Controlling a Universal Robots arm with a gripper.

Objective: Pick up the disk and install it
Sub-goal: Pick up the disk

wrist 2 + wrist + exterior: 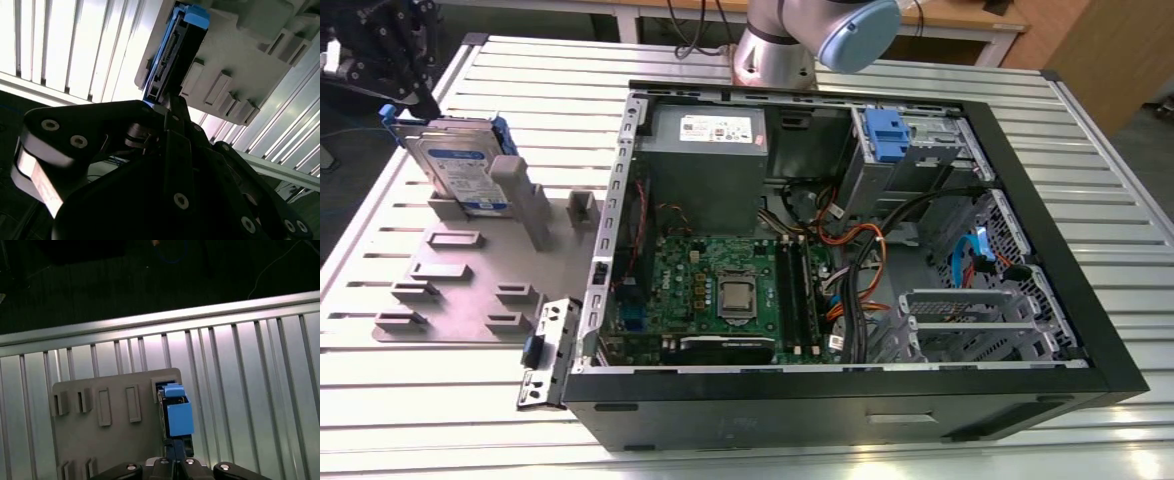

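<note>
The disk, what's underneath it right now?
The disk stands on edge in a slot of the grey holder plate, which lies on the slatted metal table. The slot's bottom beneath the disk is covered.

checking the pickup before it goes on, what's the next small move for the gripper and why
Probably ease the gripper a little deeper over the disk before lifting. The disk stands upright in its slot on the grey fixture, and the gripper sits just at its upper edge.
</note>
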